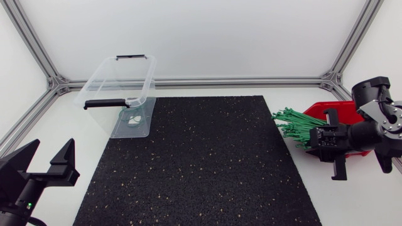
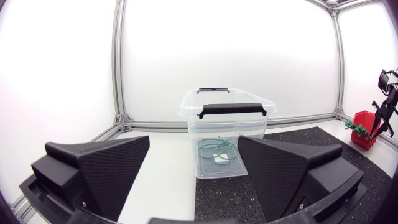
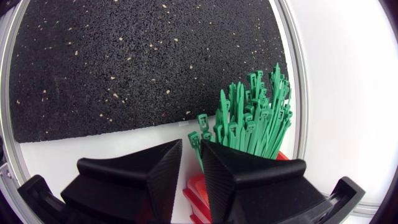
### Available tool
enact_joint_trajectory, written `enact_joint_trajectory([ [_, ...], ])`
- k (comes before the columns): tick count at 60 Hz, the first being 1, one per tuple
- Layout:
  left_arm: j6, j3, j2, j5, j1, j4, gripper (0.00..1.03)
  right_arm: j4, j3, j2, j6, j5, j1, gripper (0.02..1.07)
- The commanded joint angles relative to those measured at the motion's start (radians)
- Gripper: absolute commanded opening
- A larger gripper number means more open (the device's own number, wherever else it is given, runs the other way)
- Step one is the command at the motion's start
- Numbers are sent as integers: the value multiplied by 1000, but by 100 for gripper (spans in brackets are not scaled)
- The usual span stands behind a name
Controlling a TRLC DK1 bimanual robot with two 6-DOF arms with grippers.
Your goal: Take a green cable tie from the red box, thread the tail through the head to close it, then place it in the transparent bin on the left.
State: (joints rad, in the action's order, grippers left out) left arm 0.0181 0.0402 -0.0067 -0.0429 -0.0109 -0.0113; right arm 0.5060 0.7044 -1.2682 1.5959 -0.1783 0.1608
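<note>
Jaws: left gripper point(image 2: 194, 143) wide, empty; right gripper point(image 3: 191, 146) slit-open, empty, above square-headed green cable ties point(image 3: 255, 118).

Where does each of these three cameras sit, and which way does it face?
Head view: fixed above, looking down on the black mat, transparent bin and red box; left gripper and right gripper show.
Left wrist view: on the left arm, looking across at the bin; its open fingers show.
Right wrist view: on the right arm, looking down on the green cable ties; its gripper shows.
Shared: head and left wrist views both show bin and red box.
</note>
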Motion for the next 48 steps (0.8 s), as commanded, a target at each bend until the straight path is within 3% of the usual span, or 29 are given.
enact_joint_trajectory([
  [1,-27,-39,-6,-3,3,16,99,19,-8,10,32,7,17,30],
  [48,-27,-39,-6,-3,2,14,99,48,20,9,47,5,42,25],
])
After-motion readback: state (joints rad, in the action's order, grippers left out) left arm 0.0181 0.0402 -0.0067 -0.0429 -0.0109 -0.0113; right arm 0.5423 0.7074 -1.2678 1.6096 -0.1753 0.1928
